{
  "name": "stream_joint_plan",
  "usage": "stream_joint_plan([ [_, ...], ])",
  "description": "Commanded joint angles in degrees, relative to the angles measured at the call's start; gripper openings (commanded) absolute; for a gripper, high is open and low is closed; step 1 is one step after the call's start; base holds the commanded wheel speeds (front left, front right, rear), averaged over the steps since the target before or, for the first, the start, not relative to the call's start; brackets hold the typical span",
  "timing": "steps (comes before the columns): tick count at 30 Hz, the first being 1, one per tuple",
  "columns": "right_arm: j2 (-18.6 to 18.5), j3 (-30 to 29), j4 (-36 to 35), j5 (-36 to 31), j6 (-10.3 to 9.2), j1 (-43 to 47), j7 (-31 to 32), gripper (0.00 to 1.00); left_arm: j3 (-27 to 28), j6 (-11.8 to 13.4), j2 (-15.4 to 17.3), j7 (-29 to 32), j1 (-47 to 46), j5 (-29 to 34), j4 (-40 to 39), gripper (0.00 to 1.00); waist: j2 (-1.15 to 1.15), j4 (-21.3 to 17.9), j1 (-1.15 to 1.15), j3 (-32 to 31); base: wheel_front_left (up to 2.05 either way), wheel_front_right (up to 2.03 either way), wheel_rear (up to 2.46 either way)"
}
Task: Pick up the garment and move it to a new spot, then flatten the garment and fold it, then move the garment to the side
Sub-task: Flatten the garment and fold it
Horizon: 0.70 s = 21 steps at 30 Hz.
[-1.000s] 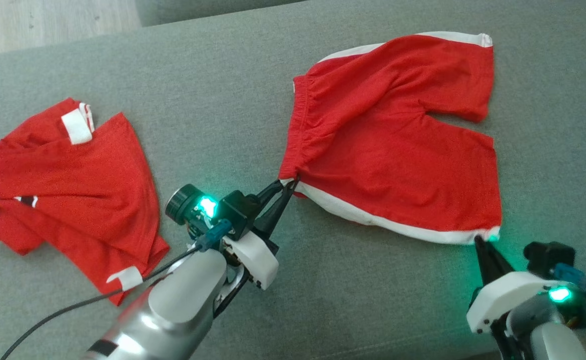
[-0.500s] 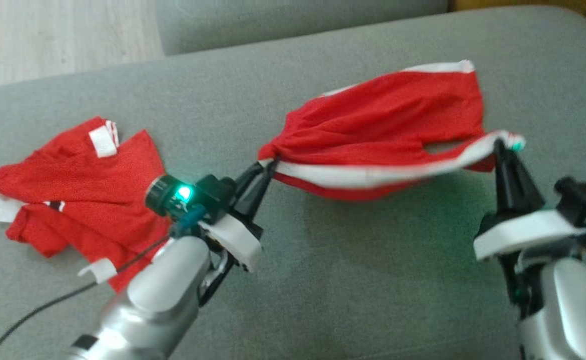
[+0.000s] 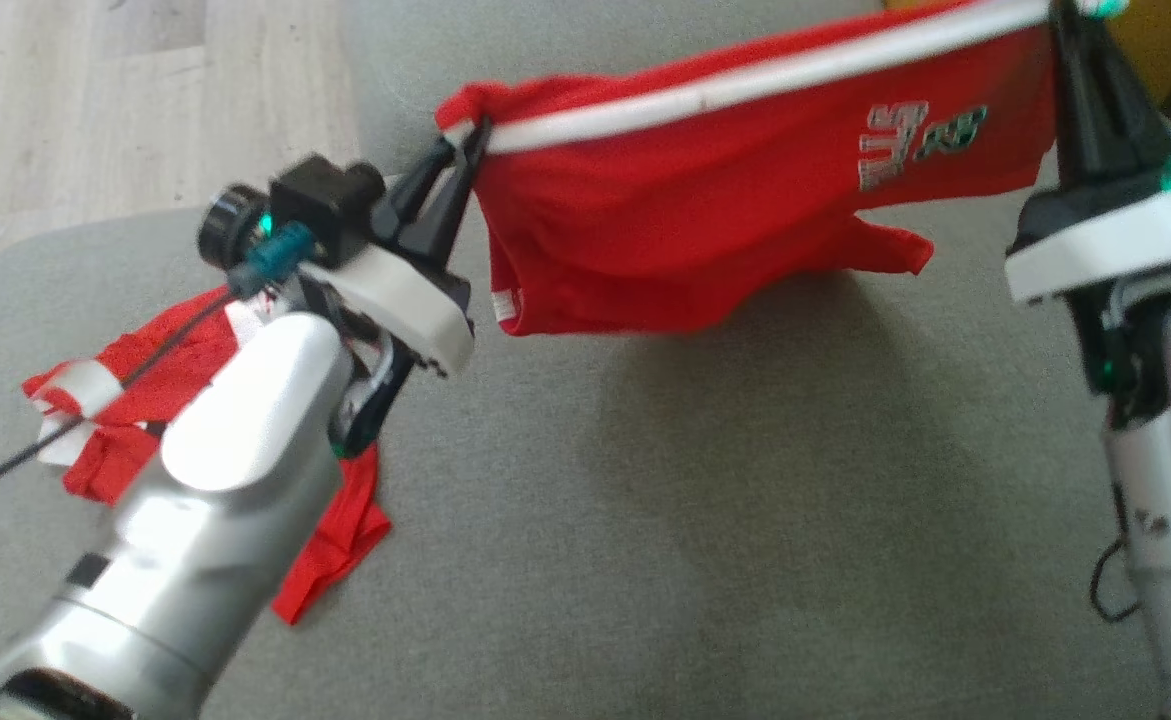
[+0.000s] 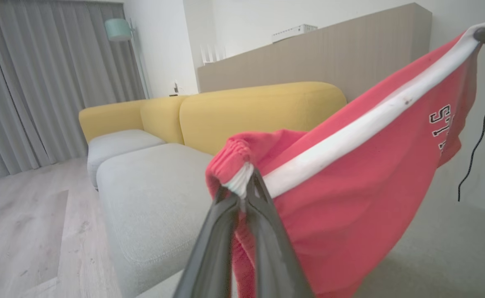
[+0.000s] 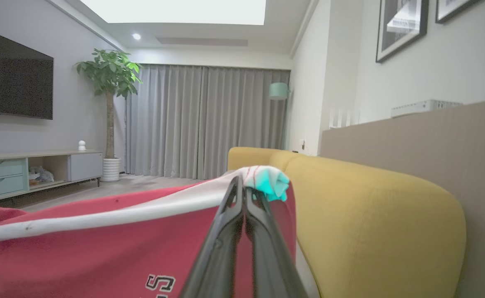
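Shorts [image 3: 685, 230], red with a white side stripe [image 3: 745, 80], hang in the air stretched between the two pincers, clear of the grey sofa seat [image 3: 745, 520] below them. Left pincer [image 3: 473, 135] is clamped on the waistband corner at one end of the stripe. Right pincer [image 3: 1063, 18] is clamped on the hem corner at the other end. Both have tips pressed together on cloth. The stripe edge runs taut from pincer to pincer and the rest of the fabric droops under that line, with the number print [image 3: 920, 140] just below the right pincer.

Handling, judged: light, thin, floppy knit with no stiffness, so it sags and will swing, and only the tensioned edge holds shape. Not fragile, and it doesn't look slippery. The elastic waistband bunches up at the left pincer. Best holds are the seamed corners and stripe ends, as now, since doubled cloth gives more to bite. For laying it flat, hold the stripe taut and let the hanging edge land first.

Second red garment [image 3: 340, 530] lies on the seat under the left arm, back behind the left pincer. Set the shorts down away from it
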Motion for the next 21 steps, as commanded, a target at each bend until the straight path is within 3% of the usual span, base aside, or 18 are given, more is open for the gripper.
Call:
stream_joint_plan([
  [1, -1.1, 1.8, -1.7, 0.7, -0.04, -3.3, -0.2, 0.0, 3.1, 0.8, 2.6, 0.3, -4.5, -0.5, -2.3, 0.0, 0.0, 0.6, 0.0, -0.5, 0.0, 0.0, 0.0],
  [9, -5.0, 4.0, -4.4, 1.8, -0.04, -3.1, 1.4, 0.0, 5.0, 3.1, 4.3, 3.8, -4.4, -2.6, -9.1, 0.0, 0.0, 3.2, 0.0, -0.7, 0.0, 0.0, 0.0],
  [14, -6.3, 4.2, -5.8, 1.1, -0.04, -3.4, 3.3, 0.0, 5.1, 4.7, 6.5, 7.0, -5.2, -2.0, -12.7, 0.0, 0.0, 3.7, 0.0, 3.1, 0.0, 0.0, 0.0],
  [21, -6.9, 10.0, 2.4, 1.5, -0.04, -18.0, 3.4, 0.0, 6.9, 4.0, 8.6, 10.5, -14.8, -1.4, -9.2, 0.0, 0.0, 1.4, 0.0, 13.1, 0.0, 0.0, 0.0],
])
